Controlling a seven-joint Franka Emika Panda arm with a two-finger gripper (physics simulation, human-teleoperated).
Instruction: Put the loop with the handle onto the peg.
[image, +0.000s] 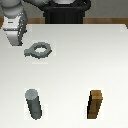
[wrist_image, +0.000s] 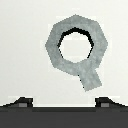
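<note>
Nothing is held yet: the gripper (image: 16, 36) hovers, jaws spread wide, beside the loop with the handle (image: 39, 50) (flat on the table (image: 75, 65)), so next comes grasping it for the peg (image: 34, 103) near the table's front edge.

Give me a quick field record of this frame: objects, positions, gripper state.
loop with the handle: flat on the table, not held
peg: upright, apart from loop, nearer the camera
wooden block: upright, toward the exterior view's right of peg
gripper: beside loop, on the exterior view's left; open, fingertips empty
task status: loop not yet on peg
</note>
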